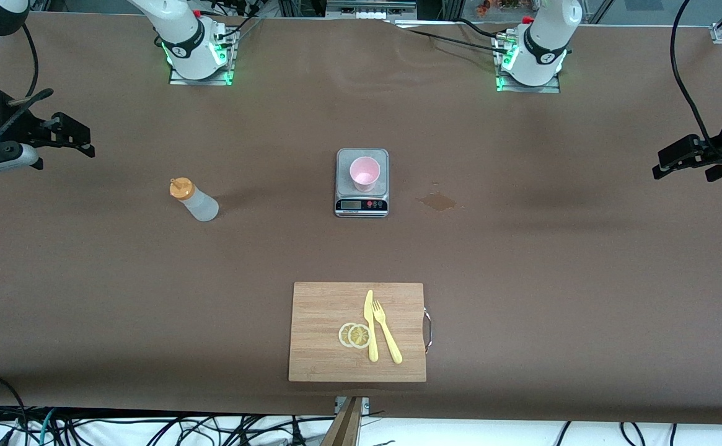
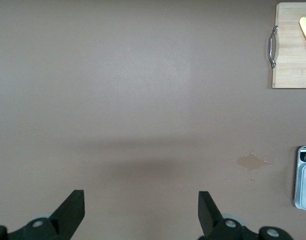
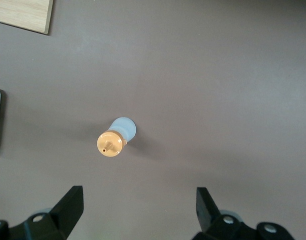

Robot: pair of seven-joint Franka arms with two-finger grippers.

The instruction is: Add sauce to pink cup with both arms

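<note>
The sauce bottle (image 1: pixel 194 199), whitish with an orange nozzle cap, stands upright on the table toward the right arm's end. It also shows from above in the right wrist view (image 3: pixel 117 137). The pink cup (image 1: pixel 365 173) stands upright on a small grey kitchen scale (image 1: pixel 362 207) at the table's middle. My right gripper (image 1: pixel 85 139) hangs open and empty over the table at its own end, apart from the bottle; its jaws (image 3: pixel 139 207) stand wide. My left gripper (image 1: pixel 661 167) hangs open and empty over bare table at its end (image 2: pixel 141 210).
A wooden cutting board (image 1: pixel 358 331) with a yellow knife, a yellow fork and two lemon slices lies nearer the front camera than the scale. A brownish stain (image 1: pixel 439 201) marks the table beside the scale, toward the left arm's end.
</note>
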